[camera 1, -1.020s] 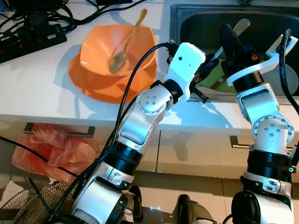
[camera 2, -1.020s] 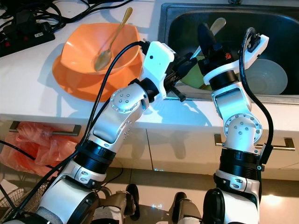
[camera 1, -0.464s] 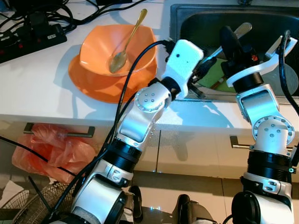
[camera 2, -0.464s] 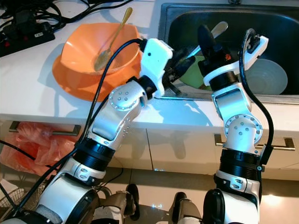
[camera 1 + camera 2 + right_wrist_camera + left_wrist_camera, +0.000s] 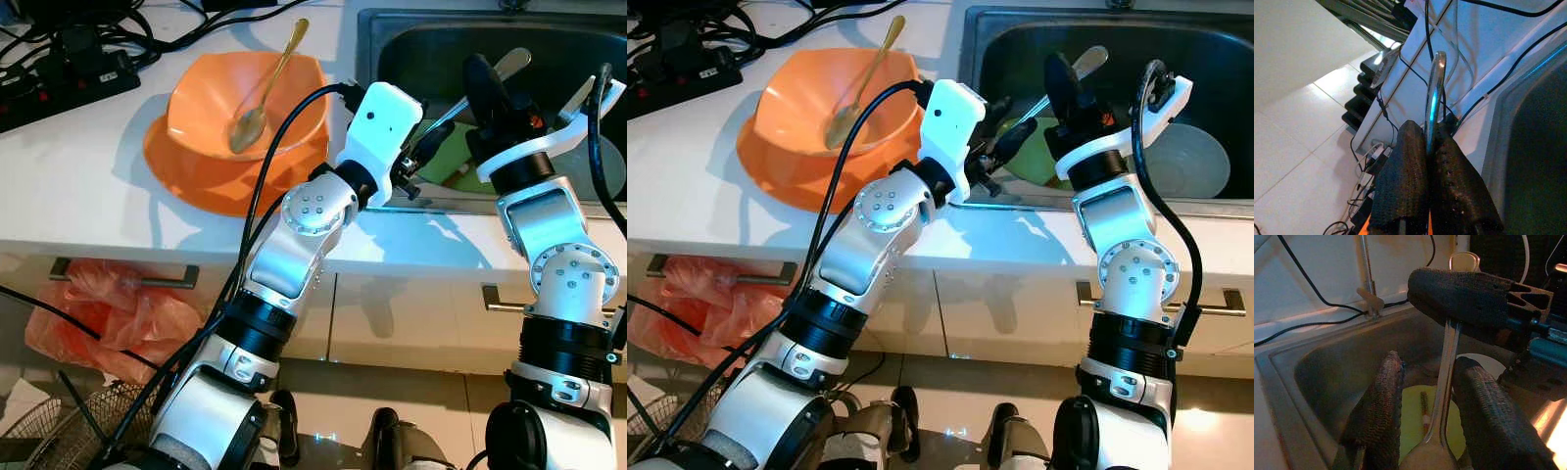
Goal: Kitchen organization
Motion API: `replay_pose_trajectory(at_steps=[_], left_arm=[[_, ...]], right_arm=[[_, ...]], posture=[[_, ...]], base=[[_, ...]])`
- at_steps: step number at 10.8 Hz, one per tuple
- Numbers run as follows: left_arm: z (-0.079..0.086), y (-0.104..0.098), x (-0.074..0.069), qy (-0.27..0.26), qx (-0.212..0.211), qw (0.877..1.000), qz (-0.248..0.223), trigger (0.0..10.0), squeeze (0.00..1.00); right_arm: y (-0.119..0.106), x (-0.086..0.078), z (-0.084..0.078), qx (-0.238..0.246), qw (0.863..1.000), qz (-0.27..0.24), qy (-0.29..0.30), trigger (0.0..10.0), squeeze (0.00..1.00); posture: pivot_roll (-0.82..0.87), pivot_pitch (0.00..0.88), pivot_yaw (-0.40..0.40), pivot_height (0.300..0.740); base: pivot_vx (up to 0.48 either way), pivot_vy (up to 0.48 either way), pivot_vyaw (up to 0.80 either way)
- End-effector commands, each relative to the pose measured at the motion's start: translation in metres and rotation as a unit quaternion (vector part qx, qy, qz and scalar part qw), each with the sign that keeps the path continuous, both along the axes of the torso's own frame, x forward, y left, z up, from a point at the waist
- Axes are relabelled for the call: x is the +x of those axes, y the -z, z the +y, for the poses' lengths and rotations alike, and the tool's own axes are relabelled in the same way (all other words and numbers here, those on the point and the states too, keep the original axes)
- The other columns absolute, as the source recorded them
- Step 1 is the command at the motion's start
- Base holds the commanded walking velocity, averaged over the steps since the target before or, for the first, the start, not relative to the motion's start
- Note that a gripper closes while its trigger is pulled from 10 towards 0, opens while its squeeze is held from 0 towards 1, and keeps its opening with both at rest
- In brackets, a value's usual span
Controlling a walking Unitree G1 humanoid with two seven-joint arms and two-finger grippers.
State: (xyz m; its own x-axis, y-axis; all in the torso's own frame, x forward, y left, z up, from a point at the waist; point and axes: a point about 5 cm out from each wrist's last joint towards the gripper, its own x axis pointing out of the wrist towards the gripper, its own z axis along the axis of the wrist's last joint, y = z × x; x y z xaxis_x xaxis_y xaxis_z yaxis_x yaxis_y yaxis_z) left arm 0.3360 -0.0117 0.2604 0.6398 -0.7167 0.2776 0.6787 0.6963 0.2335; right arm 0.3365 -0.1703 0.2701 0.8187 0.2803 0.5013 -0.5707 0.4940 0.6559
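On the left of the white table [image 5: 88, 186] a black power strip [image 5: 69, 73] and its cables lie close to an orange bowl [image 5: 245, 103] that sits on an orange plate [image 5: 186, 171] with a gold spoon [image 5: 263, 93] resting in it; water from the sink could reach those cables. Under the table hangs an orange plastic bag [image 5: 108, 318]. The left tool [image 5: 1004, 132] reaches over the sink [image 5: 1215, 59] rim, its fingers [image 5: 1378, 416] spread either side of a silver spoon [image 5: 460, 98]. The right tool [image 5: 1422, 161] is pressed together, pinching that spoon by its handle above a green dish [image 5: 1413, 418]. If the handover is mistimed, the spoon may slip into the sink, where a white bowl [image 5: 1185, 162] lies.
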Motion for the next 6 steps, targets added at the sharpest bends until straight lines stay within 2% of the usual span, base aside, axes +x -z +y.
replay_pose_trajectory(at_steps=[1,2,3,4,6], left_arm=[[-0.0006,-0.0004,-0.0002,-0.003,-0.001,1.000,-0.006,10.0,0.00],[-0.0005,-0.0005,-0.0001,-0.003,-0.006,1.000,-0.003,10.0,1.00],[-0.0003,-0.0010,-0.0002,-0.003,-0.008,1.000,-0.005,10.0,0.77],[-0.0007,-0.0019,-0.0014,0.003,-0.015,1.000,-0.005,10.0,0.00],[-0.0025,-0.0041,-0.0056,0.022,-0.026,0.999,-0.007,10.0,0.00]], right_arm=[[0.0038,-0.0017,-0.0016,0.001,1.000,0.004,0.000,0.0,0.00],[0.0043,-0.0012,-0.0021,-0.004,1.000,0.006,0.002,0.0,0.00],[0.0050,-0.0007,-0.0025,-0.009,1.000,0.007,0.004,0.0,0.00],[0.0055,-0.0001,-0.0028,-0.010,1.000,0.009,0.006,0.0,0.00],[0.0052,0.0018,-0.0076,-0.010,1.000,0.012,0.025,0.0,0.00]], posture=[[0.05,0.221,0.035,0.740],[0.05,0.220,0.033,0.740],[0.05,0.219,0.034,0.740],[0.05,0.218,0.034,0.740],[0.05,0.220,0.032,0.740]], base=[[0.000,0.000,0.00],[0.000,0.000,0.00],[0.000,0.000,0.00],[0.000,0.000,0.00],[0.000,0.000,0.00]])
